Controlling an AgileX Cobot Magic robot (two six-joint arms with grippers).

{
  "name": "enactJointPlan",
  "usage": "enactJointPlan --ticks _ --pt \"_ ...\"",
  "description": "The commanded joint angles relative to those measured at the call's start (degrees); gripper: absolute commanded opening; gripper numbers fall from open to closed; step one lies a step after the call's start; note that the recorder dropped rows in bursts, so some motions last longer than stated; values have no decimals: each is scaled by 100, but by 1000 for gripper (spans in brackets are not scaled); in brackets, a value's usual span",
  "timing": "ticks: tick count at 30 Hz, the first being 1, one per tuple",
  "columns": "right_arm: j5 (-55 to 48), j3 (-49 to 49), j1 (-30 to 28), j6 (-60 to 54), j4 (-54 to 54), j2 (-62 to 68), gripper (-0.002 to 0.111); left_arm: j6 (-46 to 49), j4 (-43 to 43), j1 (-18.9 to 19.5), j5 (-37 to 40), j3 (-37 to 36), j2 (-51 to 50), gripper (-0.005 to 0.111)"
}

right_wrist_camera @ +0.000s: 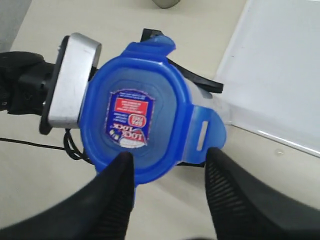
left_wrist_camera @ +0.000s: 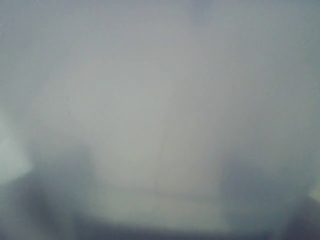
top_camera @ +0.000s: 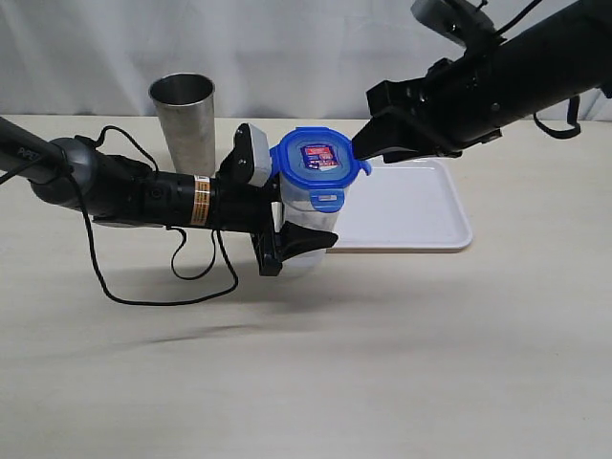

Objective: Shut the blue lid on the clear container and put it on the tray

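Clear container [top_camera: 311, 218] isn't on the tray [top_camera: 421, 215] yet; tray lies flat just beside it, toward the R arm's side. Container stands upright, L gripper [top_camera: 304, 237] clamped round its body; L wrist cam is all blur, no help there. Blue lid [right_wrist_camera: 135, 120] sits on top, but at least two flaps [right_wrist_camera: 205, 132] stick outward, so I judge you're mid-closing. R gripper [right_wrist_camera: 169, 157] hovers at the lid's edge, jaws apart, gripping nothing. Next: press each flap down w/ R while L holds firm, then carry it to tray.
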State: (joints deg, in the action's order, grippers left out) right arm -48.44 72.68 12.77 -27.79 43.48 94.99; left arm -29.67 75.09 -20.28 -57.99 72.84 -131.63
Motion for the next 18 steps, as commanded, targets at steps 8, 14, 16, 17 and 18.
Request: enactJointPlan --ticks 8,14,16,17,18 --pt "513 43 17 -264 153 419 43 -27 -102 -6 -99 -18 88 0" --pt "513 67 17 -675 791 419 43 -31 -102 -6 -109 -18 88 0" --pt "459 67 17 -663 800 461 43 -31 -102 -6 -109 -18 88 0" --pt "396 67 17 -648 800 517 43 -31 -102 -6 -109 -18 88 0" --pt "331 67 17 -648 800 552 43 -31 -102 -6 -109 -18 88 0"
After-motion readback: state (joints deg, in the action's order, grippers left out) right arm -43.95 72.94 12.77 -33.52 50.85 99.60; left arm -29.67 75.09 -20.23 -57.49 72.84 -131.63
